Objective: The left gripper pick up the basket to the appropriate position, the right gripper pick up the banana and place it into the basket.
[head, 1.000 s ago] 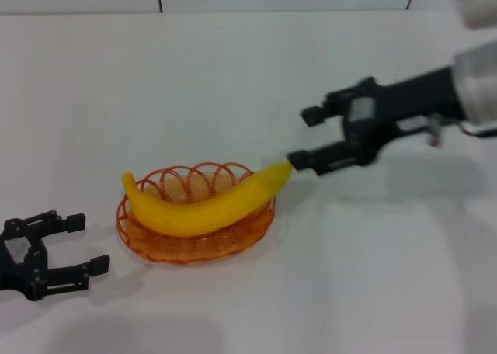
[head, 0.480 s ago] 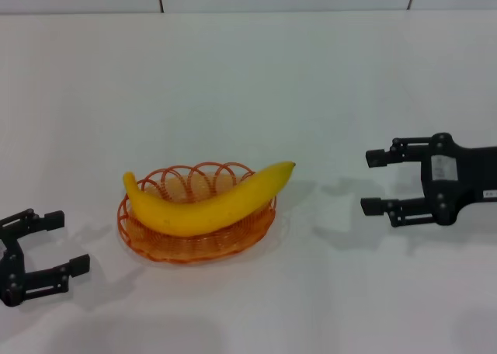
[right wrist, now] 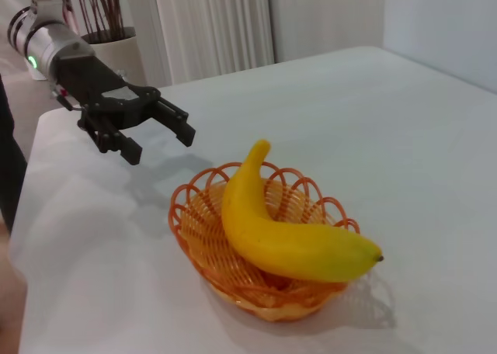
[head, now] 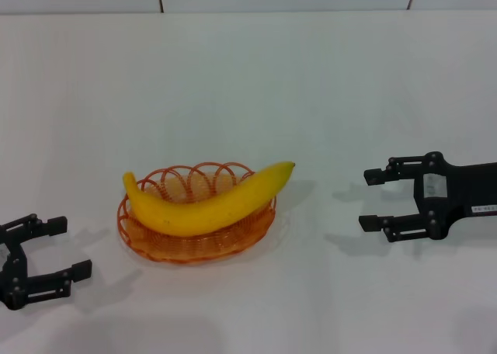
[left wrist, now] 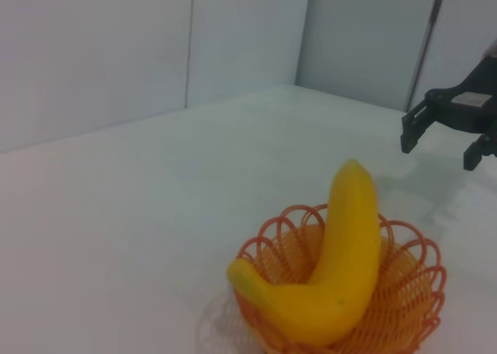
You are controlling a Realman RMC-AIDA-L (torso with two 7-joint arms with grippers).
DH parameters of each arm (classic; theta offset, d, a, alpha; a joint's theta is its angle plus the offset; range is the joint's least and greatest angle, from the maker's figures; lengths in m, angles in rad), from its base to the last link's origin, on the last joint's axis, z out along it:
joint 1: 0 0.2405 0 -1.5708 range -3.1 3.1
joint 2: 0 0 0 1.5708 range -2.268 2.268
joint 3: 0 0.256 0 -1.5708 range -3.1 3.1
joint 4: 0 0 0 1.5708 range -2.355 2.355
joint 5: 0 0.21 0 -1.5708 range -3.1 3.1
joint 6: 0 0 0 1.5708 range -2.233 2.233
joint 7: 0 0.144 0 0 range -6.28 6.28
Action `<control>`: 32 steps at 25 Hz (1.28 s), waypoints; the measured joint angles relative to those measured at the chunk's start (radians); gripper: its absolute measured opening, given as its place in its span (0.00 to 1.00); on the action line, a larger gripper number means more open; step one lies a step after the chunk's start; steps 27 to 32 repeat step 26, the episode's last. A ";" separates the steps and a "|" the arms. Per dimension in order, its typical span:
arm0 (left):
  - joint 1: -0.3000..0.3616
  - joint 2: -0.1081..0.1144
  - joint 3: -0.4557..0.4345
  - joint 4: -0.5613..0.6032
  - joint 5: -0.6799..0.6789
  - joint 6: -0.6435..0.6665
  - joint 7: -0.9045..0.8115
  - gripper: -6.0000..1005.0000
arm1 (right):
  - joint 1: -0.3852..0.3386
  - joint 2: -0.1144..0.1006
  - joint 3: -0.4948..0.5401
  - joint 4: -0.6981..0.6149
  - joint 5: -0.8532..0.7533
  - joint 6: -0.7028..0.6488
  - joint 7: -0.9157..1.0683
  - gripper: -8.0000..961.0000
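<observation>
The yellow banana point(head: 208, 202) lies in the orange wire basket point(head: 155, 241) on the white table, its tip sticking out over the rim on the right. Both also show in the left wrist view, banana point(left wrist: 338, 272) in basket point(left wrist: 415, 284), and in the right wrist view, banana point(right wrist: 279, 234) in basket point(right wrist: 210, 249). My left gripper point(head: 58, 249) is open and empty at the near left, apart from the basket. My right gripper point(head: 371, 199) is open and empty to the right of the banana's tip, well apart from it.
The white table point(head: 248, 82) stretches behind and around the basket. A wall with panel seams runs along the far edge. In the right wrist view a pot with dark stems point(right wrist: 109, 28) stands beyond the table.
My right gripper has drawn back to the right, away from the banana's tip, then settled. My left gripper has slid slightly down and left. Banana and basket have not moved.
</observation>
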 joint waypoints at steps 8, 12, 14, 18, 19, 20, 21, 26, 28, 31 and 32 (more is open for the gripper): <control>-0.008 -0.003 0.000 -0.004 -0.004 -0.002 0.041 0.86 | 0.013 -0.001 0.001 0.031 -0.003 0.006 -0.026 0.79; -0.030 -0.007 -0.021 -0.050 -0.010 -0.005 0.122 0.86 | 0.015 0.006 0.001 0.031 -0.003 0.006 -0.027 0.79; -0.039 -0.007 -0.029 -0.073 -0.010 -0.009 0.148 0.86 | 0.020 0.013 0.000 0.036 -0.003 0.007 -0.028 0.79; -0.054 -0.008 -0.045 -0.118 -0.009 -0.026 0.222 0.86 | 0.036 0.018 0.001 0.068 0.006 0.007 -0.055 0.79; -0.055 -0.008 -0.046 -0.126 -0.009 -0.028 0.232 0.86 | 0.042 0.018 0.001 0.079 0.007 0.007 -0.064 0.79; -0.055 -0.008 -0.046 -0.130 -0.009 -0.031 0.235 0.86 | 0.047 0.019 0.001 0.090 0.007 0.007 -0.072 0.79; -0.055 -0.008 -0.047 -0.133 -0.009 -0.033 0.236 0.86 | 0.050 0.019 0.001 0.100 0.007 0.007 -0.078 0.79; -0.049 -0.006 -0.051 -0.134 -0.009 -0.036 0.235 0.86 | 0.051 0.017 0.002 0.117 0.005 0.008 -0.082 0.79; -0.049 -0.006 -0.051 -0.134 -0.009 -0.036 0.235 0.86 | 0.051 0.017 0.002 0.117 0.005 0.008 -0.082 0.79; -0.049 -0.006 -0.051 -0.134 -0.009 -0.036 0.235 0.86 | 0.051 0.017 0.002 0.117 0.005 0.008 -0.082 0.79; -0.049 -0.006 -0.051 -0.134 -0.009 -0.036 0.235 0.86 | 0.051 0.017 0.002 0.117 0.005 0.008 -0.082 0.79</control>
